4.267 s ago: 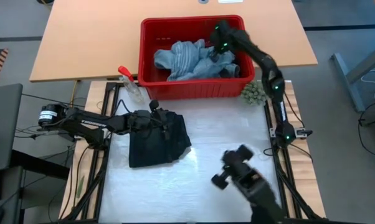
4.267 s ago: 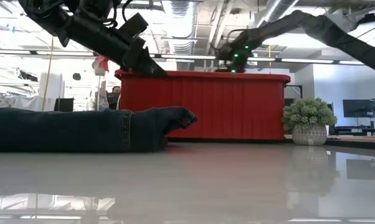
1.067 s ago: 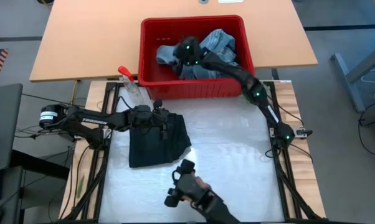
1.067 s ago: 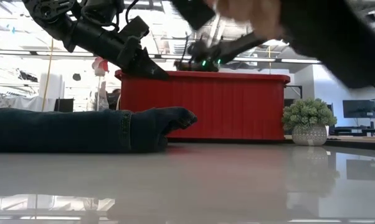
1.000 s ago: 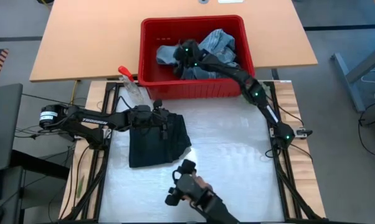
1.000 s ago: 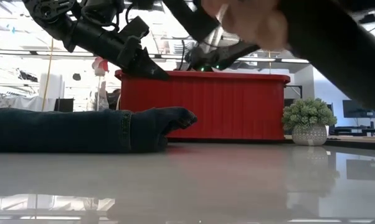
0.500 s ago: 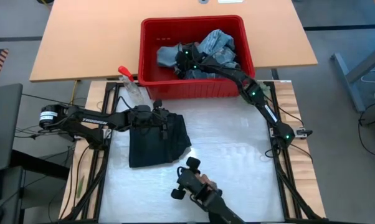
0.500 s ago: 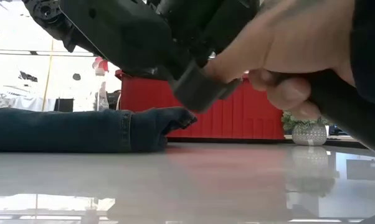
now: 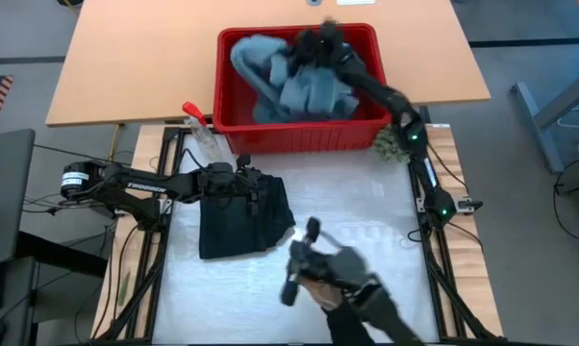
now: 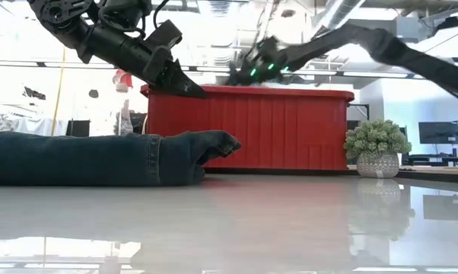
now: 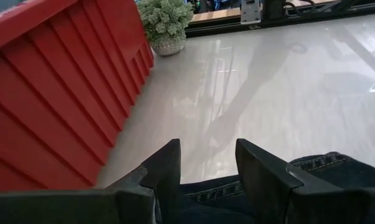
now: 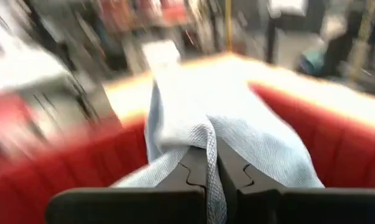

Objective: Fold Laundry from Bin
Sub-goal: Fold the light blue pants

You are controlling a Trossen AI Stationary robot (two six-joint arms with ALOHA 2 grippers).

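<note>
While a person's hand (image 9: 330, 274) holding a dark device crosses the near white table surface (image 9: 386, 231), a spray bottle (image 9: 199, 128) stands just beside the bin's left corner and a small green plant (image 9: 390, 143) by its right corner. The red bin (image 9: 234, 133) sits at the table's far edge; open surface lies right of the dark garment (image 9: 241, 216). The right gripper (image 12: 210, 180), clamped on light blue denim (image 9: 299, 82), hangs above the bin. The left gripper (image 11: 206, 171), fingers partly apart, hovers over the dark garment's edge.
</note>
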